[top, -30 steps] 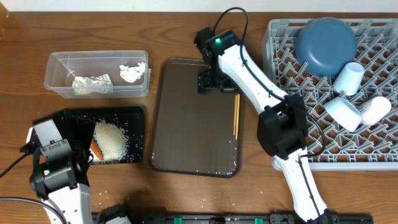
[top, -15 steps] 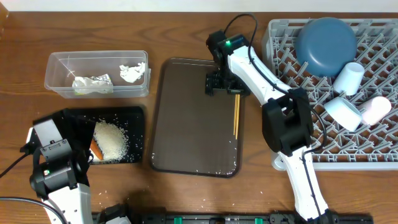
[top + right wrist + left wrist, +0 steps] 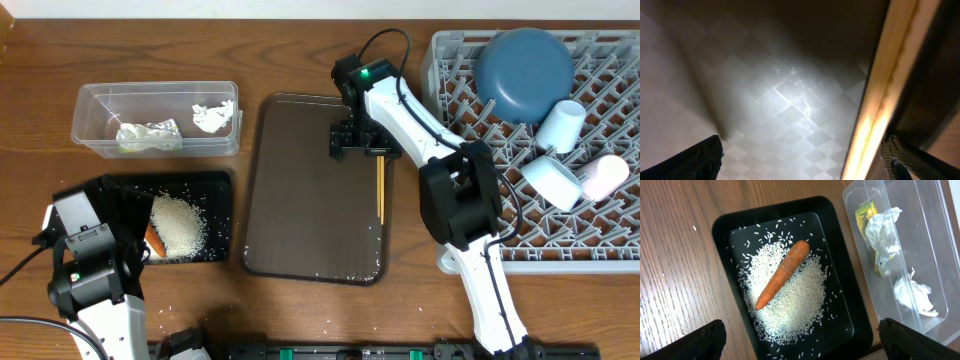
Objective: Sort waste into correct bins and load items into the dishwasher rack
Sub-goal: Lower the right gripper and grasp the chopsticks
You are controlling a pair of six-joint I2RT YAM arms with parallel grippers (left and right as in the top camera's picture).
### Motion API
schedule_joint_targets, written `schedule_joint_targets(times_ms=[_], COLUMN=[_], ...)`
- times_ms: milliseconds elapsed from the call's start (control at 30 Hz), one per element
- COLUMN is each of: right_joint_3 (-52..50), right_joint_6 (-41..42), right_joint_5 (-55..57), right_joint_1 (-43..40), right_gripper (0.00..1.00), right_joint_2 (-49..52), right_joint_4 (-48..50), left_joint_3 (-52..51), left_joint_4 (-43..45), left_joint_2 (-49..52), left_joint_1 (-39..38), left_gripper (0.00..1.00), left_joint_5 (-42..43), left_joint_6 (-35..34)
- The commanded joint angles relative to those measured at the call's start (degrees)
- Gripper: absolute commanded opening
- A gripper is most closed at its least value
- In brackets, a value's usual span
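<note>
We see the right gripper low over the large dark brown rectangular serving tray, at about 1 to 2 o'clock of the tray's surface. Its jaws are spread wide and pinch nothing. In the right wrist view, the pair of thin wooden chopsticks runs as a pale strip across the tray's patterned floor, close to the finger on the 3 o'clock side. From overhead the chopsticks lie along the tray's 3 o'clock edge, their top end just beside the gripper.

The left gripper hangs over the shallow black rectangular tray at 8 o'clock of the table, jaws likewise spread and empty. Below it we see the small orange carrot lying on the heap of white rice grains.

At 10 o'clock the clear plastic rectangular tub holds the crumpled white tissue, the crumpled silver foil and the small yellow-green wrapper.

At 3 o'clock the large square grey plastic rack carries the wide dark blue bowl, upside down, and three pale cups lying on their sides.
</note>
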Motion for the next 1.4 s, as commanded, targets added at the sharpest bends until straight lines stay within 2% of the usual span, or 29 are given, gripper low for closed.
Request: schedule_joint_targets(times_ms=[0,267,567,1367], right_joint_3=[2.32,3.15,-3.19,-1.77], right_joint_6=[-0.81,-3.85,-3.19,-3.80], right_joint_5=[0.31,0.33,0.28,0.33], right_joint_1=[0.17,1.40,1.92,1.57], right_gripper=[0.99,0.99,0.99,0.99], right_joint_2=[-1.27,-3.82,-3.34,-8.46], right_joint_4=[-1.03,-0.72,6.71,4.92], left_joint_3=[-0.07,-0.07,-0.07,-0.07], left_joint_4=[-0.15,-0.15,-0.15,-0.15], left_joint_2=[0.07,0.07,0.07,0.07], left_joint_1=[0.35,0.35,0.35,0.35], left_gripper=[1.00,1.00,1.00,1.00], left_joint_5=[-0.31,-0.31,-0.31,-0.31], left_joint_6=[-0.70,-0.70,-0.70,-0.70])
